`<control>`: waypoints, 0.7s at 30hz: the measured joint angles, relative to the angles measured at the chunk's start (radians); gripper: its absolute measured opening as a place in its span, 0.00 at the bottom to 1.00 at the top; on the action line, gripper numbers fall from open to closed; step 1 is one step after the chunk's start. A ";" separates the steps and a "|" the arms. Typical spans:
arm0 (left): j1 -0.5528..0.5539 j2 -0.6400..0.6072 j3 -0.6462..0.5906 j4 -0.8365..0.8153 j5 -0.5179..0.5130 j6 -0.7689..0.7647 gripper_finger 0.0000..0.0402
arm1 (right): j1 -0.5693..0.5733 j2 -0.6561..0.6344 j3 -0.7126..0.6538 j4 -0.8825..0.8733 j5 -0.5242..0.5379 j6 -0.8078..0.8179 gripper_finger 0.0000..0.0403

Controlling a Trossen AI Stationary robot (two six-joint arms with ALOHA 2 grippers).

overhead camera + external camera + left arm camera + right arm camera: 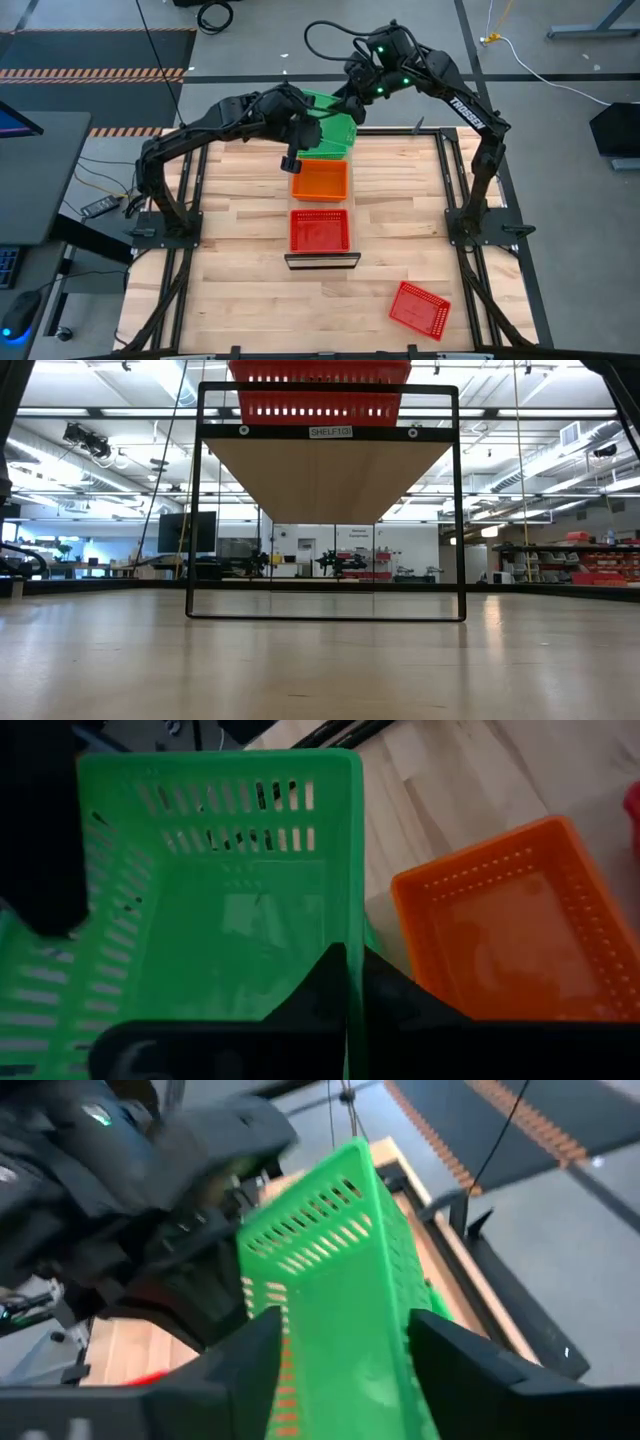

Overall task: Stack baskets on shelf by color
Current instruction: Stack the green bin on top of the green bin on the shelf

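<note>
Three colour groups already sit along the long pale wooden shelf (322, 258): green plastic mesh baskets (325, 133) at the far end, an orange mesh basket (320, 179) in the middle, and a red mesh basket (320, 230) at the near end. How many lie nested in each I cannot tell from above. One loose red mesh basket (419, 308) lies on the slatted tabletop (240, 300) at the near right, well apart from the shelf, so I judge it is left to do.

My left gripper (348, 982) is pinched shut on the rim of the green mesh basket (215, 910) at the far end. My right gripper (342, 1325) stands spread either side of that same basket's wall (340, 1280), not clamping it. I judge this green one is mid-handover or being seated on its pile.
</note>
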 joint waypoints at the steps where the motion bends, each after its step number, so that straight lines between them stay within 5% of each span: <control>1: 0.008 0.000 0.000 0.000 0.006 -0.004 0.02 | 0.000 -0.001 0.000 0.016 0.002 0.001 0.55; 8: 0.053 0.000 0.000 -0.008 0.033 -0.054 0.02 | 0.000 -0.025 0.000 0.036 0.079 0.001 0.70; 21: 0.087 0.041 0.001 0.028 0.120 -0.262 0.02 | -0.014 -0.124 0.000 0.030 0.244 0.006 0.70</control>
